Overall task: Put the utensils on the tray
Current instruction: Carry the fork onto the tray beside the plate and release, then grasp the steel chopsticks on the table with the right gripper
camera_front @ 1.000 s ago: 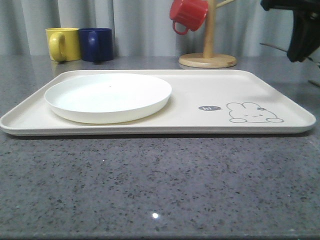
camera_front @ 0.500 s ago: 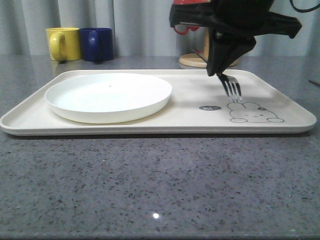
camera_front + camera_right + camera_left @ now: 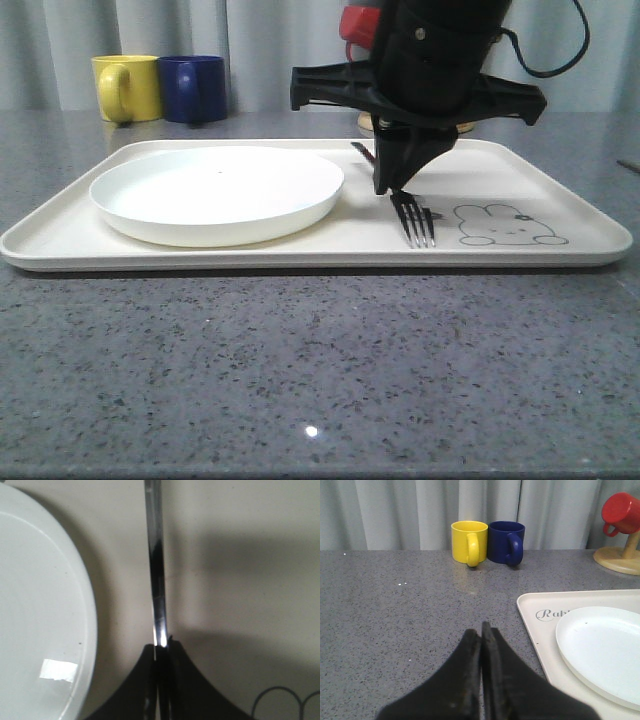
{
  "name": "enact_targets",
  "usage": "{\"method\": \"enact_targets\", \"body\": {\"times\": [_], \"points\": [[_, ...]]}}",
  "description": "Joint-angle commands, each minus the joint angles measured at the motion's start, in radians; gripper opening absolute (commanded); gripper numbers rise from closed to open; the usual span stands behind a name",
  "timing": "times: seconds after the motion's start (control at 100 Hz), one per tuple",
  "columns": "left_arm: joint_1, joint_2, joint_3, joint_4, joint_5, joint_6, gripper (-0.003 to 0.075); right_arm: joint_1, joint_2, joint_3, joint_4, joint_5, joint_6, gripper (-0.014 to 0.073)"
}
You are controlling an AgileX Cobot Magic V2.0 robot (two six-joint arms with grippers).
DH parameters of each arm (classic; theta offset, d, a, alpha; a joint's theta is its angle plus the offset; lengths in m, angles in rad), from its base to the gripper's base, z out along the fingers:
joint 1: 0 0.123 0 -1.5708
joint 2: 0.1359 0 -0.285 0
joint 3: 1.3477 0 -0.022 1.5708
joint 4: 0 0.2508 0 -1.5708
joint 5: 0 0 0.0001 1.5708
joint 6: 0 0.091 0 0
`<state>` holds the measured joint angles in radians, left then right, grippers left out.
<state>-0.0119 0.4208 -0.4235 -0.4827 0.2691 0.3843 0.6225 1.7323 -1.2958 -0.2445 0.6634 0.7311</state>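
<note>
Right gripper: black, pointing down over the tray, clenched on the fork handle; in the right wrist view both fingers pressed against the slim metal strip.
Fork: slim shiny silver metal, four tines; gripped at the handle, tilted with the tines low and toward the front rim of the tray, tips at or just above the tray surface, contact not clear; handle seen as a long bright strip in the right wrist view.
Tray: large flat cream rectangular one with rounded corners and a low raised rim, lying on the tabletop; fork over its middle, between the plate and the rabbit drawing.
Rabbit drawing: grey line art on the tray, just right of the fork tines.
Plate: round, white, on the left half of the tray, just left of the fork.
Left gripper: black, fingers pressed together with nothing between them, over bare tabletop left of the tray.
Tabletop: grey speckled stone under the tray.
Yellow mug: beyond the tray's far left corner.
Dark blue mug: touching or just beside the yellow mug.
Wooden mug stand: beyond the tray's far rim, partly hidden by the right arm.
Red mug: hanging on that stand.
</note>
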Motion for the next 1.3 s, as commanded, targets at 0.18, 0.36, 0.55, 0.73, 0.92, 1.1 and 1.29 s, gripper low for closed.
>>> {"method": "enact_targets", "body": {"times": [0.18, 0.36, 0.55, 0.73, 0.92, 1.1, 1.29], "points": [[0.001, 0.005, -0.026, -0.01, -0.07, -0.007, -0.0019, -0.001, -0.037, -0.032, -0.03, -0.037, 0.001, 0.0072], [0.001, 0.005, -0.026, -0.01, -0.07, -0.007, -0.0019, -0.001, -0.037, -0.032, -0.03, -0.034, 0.001, 0.0218], [0.001, 0.005, -0.026, -0.01, -0.07, -0.007, -0.0019, -0.001, -0.049, -0.034, -0.03, -0.032, 0.001, 0.0279], [0.001, 0.005, -0.026, -0.01, -0.07, -0.007, -0.0019, -0.001, -0.117, -0.035, -0.046, -0.011, -0.02, 0.0279], [0.001, 0.005, -0.026, -0.01, -0.07, -0.007, -0.0019, -0.074, -0.22, -0.035, -0.048, 0.048, -0.12, 0.0279], [0.001, 0.005, -0.026, -0.01, -0.07, -0.007, -0.0019, -0.215, -0.275, -0.034, -0.011, 0.146, -0.267, 0.0279], [0.001, 0.005, -0.026, -0.01, -0.07, -0.007, -0.0019, -0.415, -0.277, -0.03, 0.135, 0.213, -0.498, 0.0279]]}}
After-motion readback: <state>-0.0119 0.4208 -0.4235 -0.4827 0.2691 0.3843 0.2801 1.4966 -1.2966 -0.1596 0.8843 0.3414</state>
